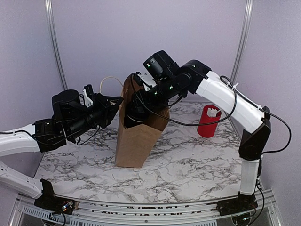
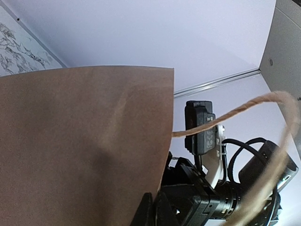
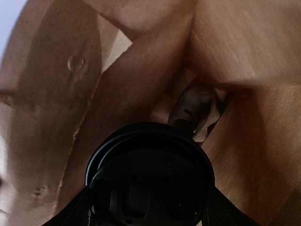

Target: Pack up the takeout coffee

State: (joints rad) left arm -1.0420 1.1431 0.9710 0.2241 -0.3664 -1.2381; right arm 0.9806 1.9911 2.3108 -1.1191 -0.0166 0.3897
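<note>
A brown paper bag (image 1: 136, 141) stands upright on the marble table. My right gripper (image 1: 135, 112) reaches down into its open top. In the right wrist view the takeout coffee (image 3: 150, 174) shows as a round black lid, with my right gripper (image 3: 149, 209) shut on it, one finger on each side, deep between the bag's brown inner walls (image 3: 244, 56). From the top view the cup itself is hidden inside the bag. My left gripper (image 1: 114, 102) is shut on the bag's upper left rim; the left wrist view has the paper wall (image 2: 80, 141) pinched at my left gripper (image 2: 157, 207).
A tall red cup with white sticks (image 1: 208, 121) stands at the back right of the marble table (image 1: 188, 165). The bag's twine handle (image 2: 244, 109) loops up beside my left gripper. The right arm's wrist hangs over the bag's mouth.
</note>
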